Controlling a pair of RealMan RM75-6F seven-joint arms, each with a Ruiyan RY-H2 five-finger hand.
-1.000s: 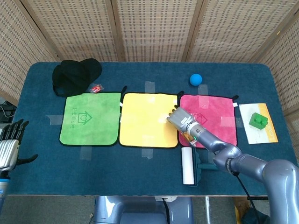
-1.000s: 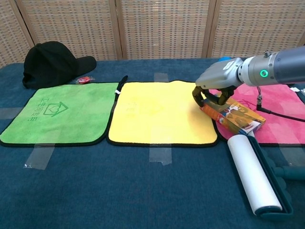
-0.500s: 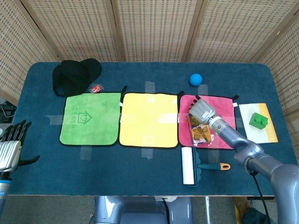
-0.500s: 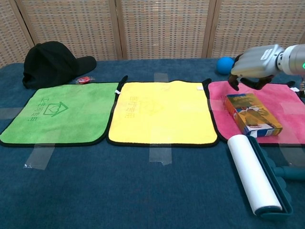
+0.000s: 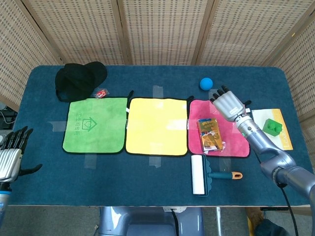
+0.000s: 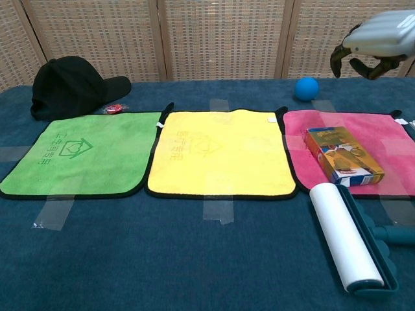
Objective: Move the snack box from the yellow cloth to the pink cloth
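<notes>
The orange snack box [image 5: 209, 134] [image 6: 342, 155] lies flat on the pink cloth [image 5: 231, 125] [image 6: 382, 139], at its left half. The yellow cloth [image 5: 156, 125] [image 6: 220, 152] beside it is bare. My right hand [image 5: 228, 103] [image 6: 376, 42] hangs raised above the far part of the pink cloth, fingers apart and holding nothing, well clear of the box. My left hand [image 5: 11, 153] shows only at the head view's left edge, off the table's side, fingers spread and empty.
A lint roller [image 5: 199, 174] [image 6: 345, 236] lies just in front of the pink cloth. A blue ball [image 5: 206, 83] [image 6: 306, 87] sits behind it. Green cloth [image 5: 94, 125], black cap [image 5: 78, 78] and a small red packet [image 5: 101, 93] are at left; a green block [image 5: 271, 126] on a card at right.
My right hand carried the snack box from the yellow cloth's edge onto the pink cloth, let it go, then rose up and back to the right. The left hand stayed put.
</notes>
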